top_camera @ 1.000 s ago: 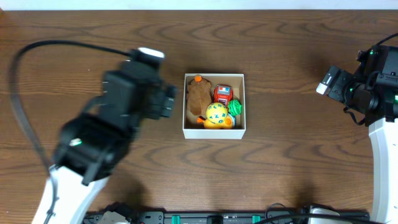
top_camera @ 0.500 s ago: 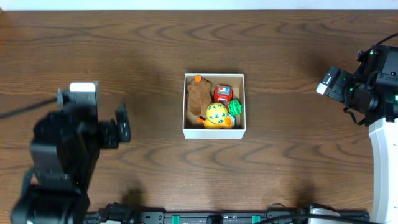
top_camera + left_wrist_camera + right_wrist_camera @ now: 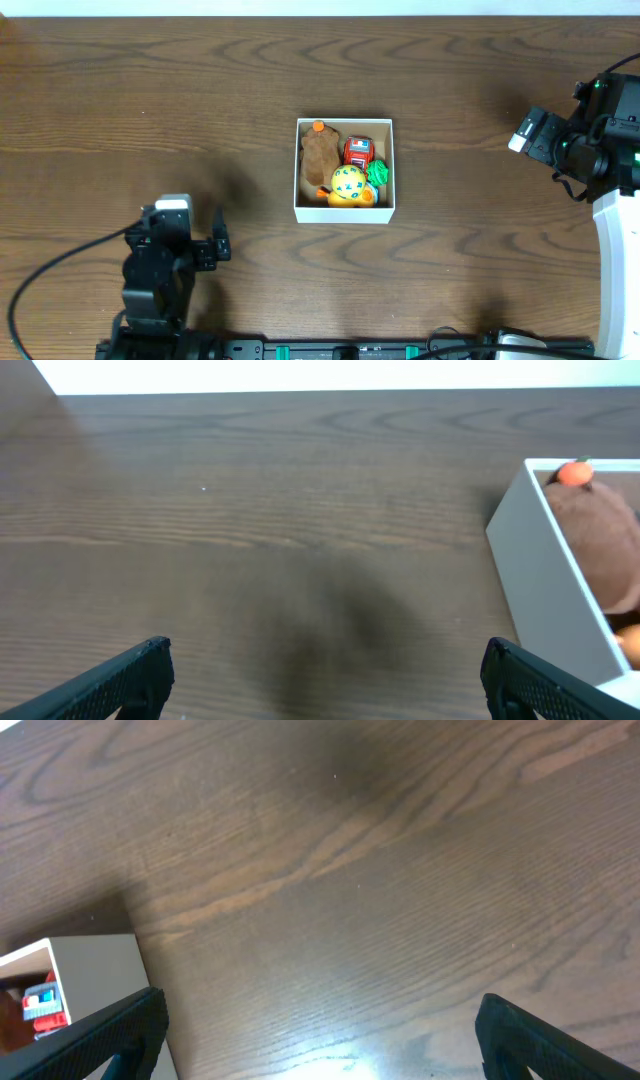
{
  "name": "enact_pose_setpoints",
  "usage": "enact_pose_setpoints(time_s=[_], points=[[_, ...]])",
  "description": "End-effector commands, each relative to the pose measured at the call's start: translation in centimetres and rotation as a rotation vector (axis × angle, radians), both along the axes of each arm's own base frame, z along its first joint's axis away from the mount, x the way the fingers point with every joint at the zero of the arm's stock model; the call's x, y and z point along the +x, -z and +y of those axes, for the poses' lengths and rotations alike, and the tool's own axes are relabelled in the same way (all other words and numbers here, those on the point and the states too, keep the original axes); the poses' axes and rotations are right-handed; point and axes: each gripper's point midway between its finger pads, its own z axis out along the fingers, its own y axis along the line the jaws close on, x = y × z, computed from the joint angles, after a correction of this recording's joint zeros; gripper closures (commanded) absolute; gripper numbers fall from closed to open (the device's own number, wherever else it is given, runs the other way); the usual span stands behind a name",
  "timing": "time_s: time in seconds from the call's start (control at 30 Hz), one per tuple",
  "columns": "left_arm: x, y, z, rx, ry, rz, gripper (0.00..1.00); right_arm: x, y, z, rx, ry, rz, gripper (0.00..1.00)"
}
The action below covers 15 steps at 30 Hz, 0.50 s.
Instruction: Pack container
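Item 1, near left: your left gripper (image 3: 219,240), jaws spread, empty.
Item 2, mid-table: container (image 3: 345,213), toys (image 3: 349,183) inside.
Item 3, far right: right gripper (image 3: 318,1038), jaws spread, empty.
Risk: a low reach could clip the thin wall and shove the container.

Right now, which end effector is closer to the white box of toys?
Left. The left end effector sits off the container's near-left corner, open and empty. The right end effector is farther away, out past the container's right side, also open.
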Motion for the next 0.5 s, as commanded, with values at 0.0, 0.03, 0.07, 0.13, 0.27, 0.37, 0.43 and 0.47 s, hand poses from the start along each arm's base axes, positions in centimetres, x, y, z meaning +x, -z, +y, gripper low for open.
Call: enact_pose_setpoints(time_s=[0.0, 0.03, 0.07, 0.13, 0.27, 0.37, 0.43, 0.47], points=[[-0.2, 1.5, 0.0, 0.011, 0.008, -0.023, 0.02, 0.0, 0.0, -0.3, -0.003, 0.019, 0.001, 0.01], [-0.3, 2.0, 0.0, 0.011, 0.008, -0.028, 0.02, 0.0, 0.0, -0.3, -0.003, 0.019, 0.001, 0.01], [-0.4, 2.4, 0.0, 0.01, 0.008, -0.032, 0.02, 0.0, 0.0, -0.3, -0.003, 0.019, 0.001, 0.01], [-0.5, 3.1, 0.1, 0.009, 0.004, -0.044, 0.02, 0.0, 0.0, -0.3, -0.003, 0.019, 0.001, 0.01], [-0.6, 4.1, 0.7, 0.008, -0.022, -0.055, 0.02, 0.0, 0.0, -0.3, -0.003, 0.019, 0.001, 0.01], [-0.7, 4.8, 1.2, 0.008, -0.042, -0.056, 0.02, 0.0, 0.0, -0.3, -0.003, 0.019, 0.002, 0.01], [-0.8, 5.3, 1.3, 0.009, -0.049, -0.053, 0.02, 0.0, 0.0, -0.3, -0.003, 0.019, 0.001, 0.01], [-0.8, 5.5, 1.3, 0.009, -0.05, -0.051, 0.02, 0.0, 0.0, -0.3, -0.003, 0.019, 0.001, 0.01]])
